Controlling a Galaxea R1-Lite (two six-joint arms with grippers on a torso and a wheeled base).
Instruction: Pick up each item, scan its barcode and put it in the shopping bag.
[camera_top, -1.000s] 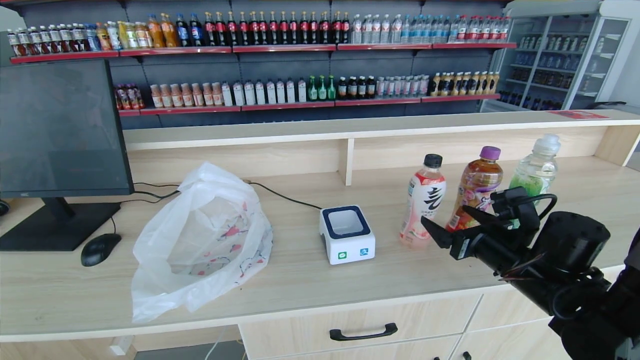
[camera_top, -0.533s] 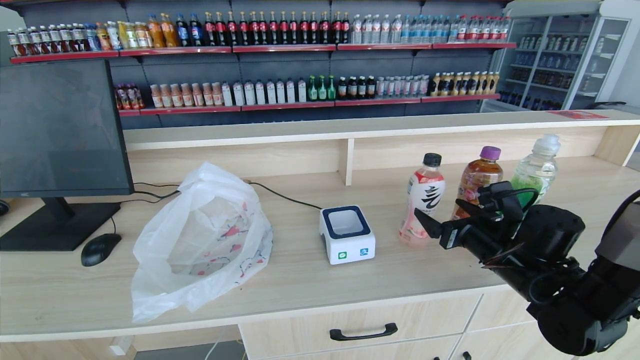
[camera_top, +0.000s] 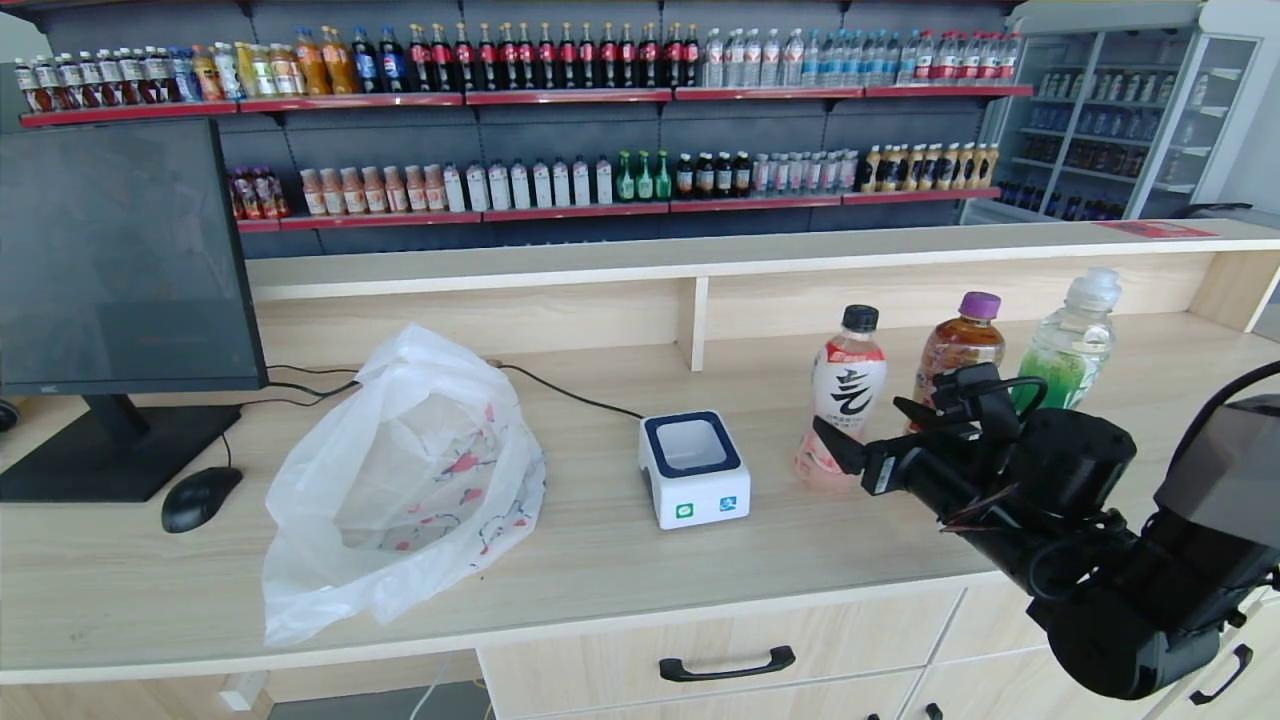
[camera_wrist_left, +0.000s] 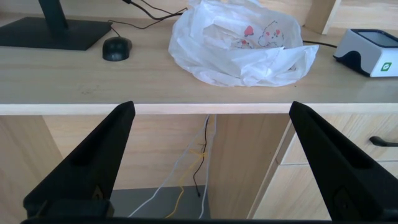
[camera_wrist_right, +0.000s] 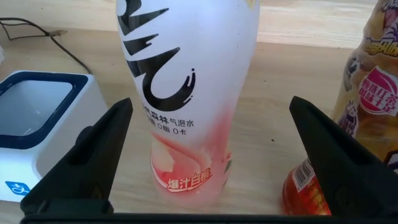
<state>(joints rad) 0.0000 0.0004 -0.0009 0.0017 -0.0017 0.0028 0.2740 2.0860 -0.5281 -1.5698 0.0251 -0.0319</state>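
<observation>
Three bottles stand in a row at the right of the counter: a pink-and-white bottle (camera_top: 843, 395) (camera_wrist_right: 186, 93), an amber bottle (camera_top: 955, 350) (camera_wrist_right: 373, 81) with a purple cap, and a clear bottle (camera_top: 1070, 345) with a green label. My right gripper (camera_top: 865, 425) (camera_wrist_right: 211, 102) is open at the pink-and-white bottle's lower half, with the bottle just ahead between its fingers. The white scanner (camera_top: 693, 468) (camera_wrist_right: 37, 124) (camera_wrist_left: 373, 53) sits mid-counter. To its left lies the open white shopping bag (camera_top: 405, 480) (camera_wrist_left: 239, 40). My left gripper (camera_wrist_left: 211, 106) hangs open below the counter's front edge, holding nothing.
A monitor (camera_top: 120, 260) and a mouse (camera_top: 200, 497) (camera_wrist_left: 116, 48) stand at the counter's left. A cable (camera_top: 570, 395) runs behind the bag to the scanner. A raised ledge (camera_top: 700, 260) bounds the counter's back. Drawers with a black handle (camera_top: 727, 665) are under the front edge.
My right arm has moved left and forward, bringing its open gripper up to the pink-and-white bottle. The bag, scanner and the other two bottles have stayed put.
</observation>
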